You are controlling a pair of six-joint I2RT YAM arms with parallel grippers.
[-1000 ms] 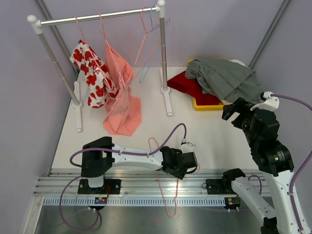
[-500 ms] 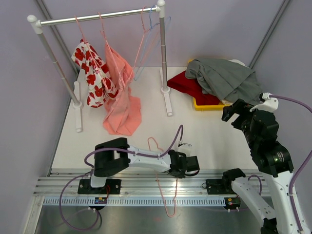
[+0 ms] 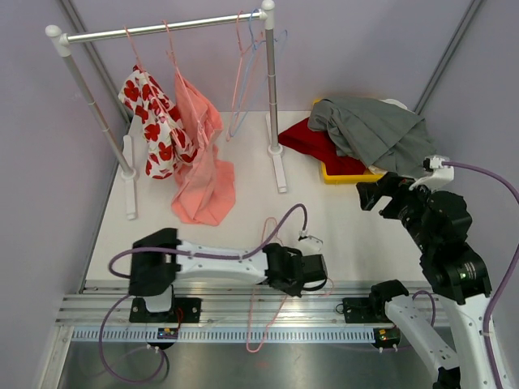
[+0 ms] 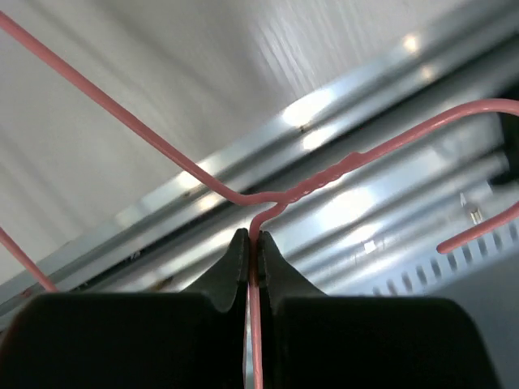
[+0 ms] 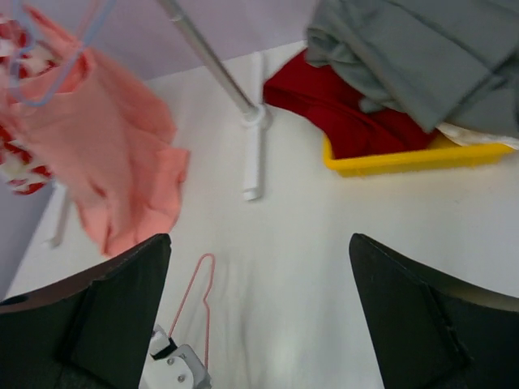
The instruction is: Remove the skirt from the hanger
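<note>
— Pink wire first, down at the metal rail [image 3: 105, 312]?
— Yes: bare pink hanger [image 4: 324, 175], slung across that rail, lower part out past the table's near edge. Pinched just under the twist at the neck.
— Pinched by what?
— By the left gripper [image 4: 252, 240], jaws shut tight on the wire, only thin pink metal between the pads. Low over the white table [image 3: 340, 227], just beside the rail.
— And further out, to the right?
— Right gripper [image 5: 259, 239], raised above the table, fingers spread wide, gripping nothing. Pointed toward the rack's foot and the yellow bin [image 3: 345, 174].
— Skirt's whereabouts?
— Well apart from the hanger. Grey skirt [image 3: 373, 130], crumpled in a heap on top of that bin at the far right, draped over red cloth [image 3: 308, 138] and spilling past the rim.
— Anything beyond?
— At the back left, a clothes rack [image 3: 162, 30]: pink garment [image 3: 199, 170] hanging from the bar, hem down on the table, and heart-print garment [image 3: 154, 121] just beside it on the left. Whether skirts or not, hard to tell from here.
</note>
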